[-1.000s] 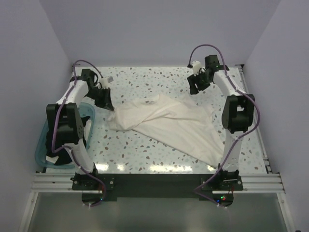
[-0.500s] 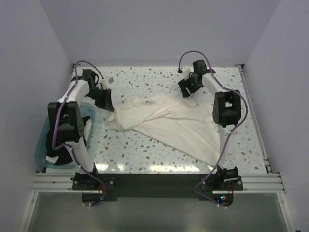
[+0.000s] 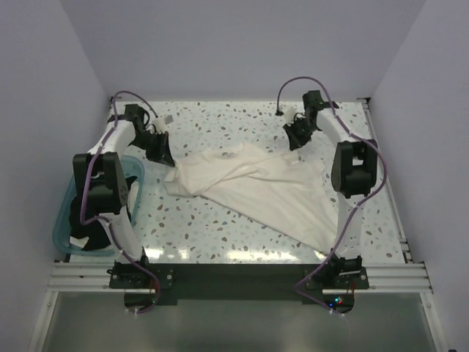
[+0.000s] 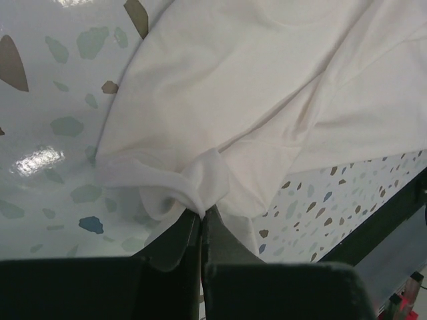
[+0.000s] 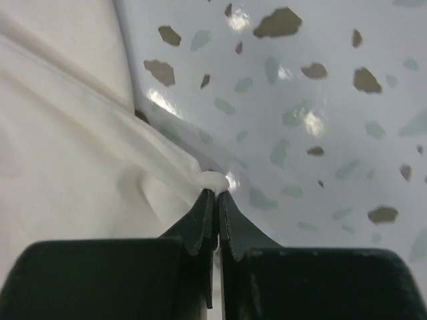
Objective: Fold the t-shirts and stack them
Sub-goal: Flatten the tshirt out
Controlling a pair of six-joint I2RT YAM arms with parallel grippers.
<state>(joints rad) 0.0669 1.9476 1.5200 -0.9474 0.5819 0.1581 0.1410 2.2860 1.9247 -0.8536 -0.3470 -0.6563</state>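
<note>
A white t-shirt lies crumpled and spread slantwise on the speckled table, a small label showing at its collar. My left gripper is at the shirt's far left corner. In the left wrist view that left gripper is shut on a bunched fold of the white t-shirt. My right gripper is at the shirt's far right edge. Seen from its own wrist, the right gripper is shut on a small pinch of the white t-shirt hem. A black t-shirt lies in the tub.
A translucent teal tub stands at the table's left edge beside the left arm. Walls close in the table on the left, back and right. The speckled tabletop shows bare in front of the shirt.
The right gripper swung in from the back, came down onto the shirt's far right edge and shut on it. The left gripper stayed at the left corner and closed tight.
</note>
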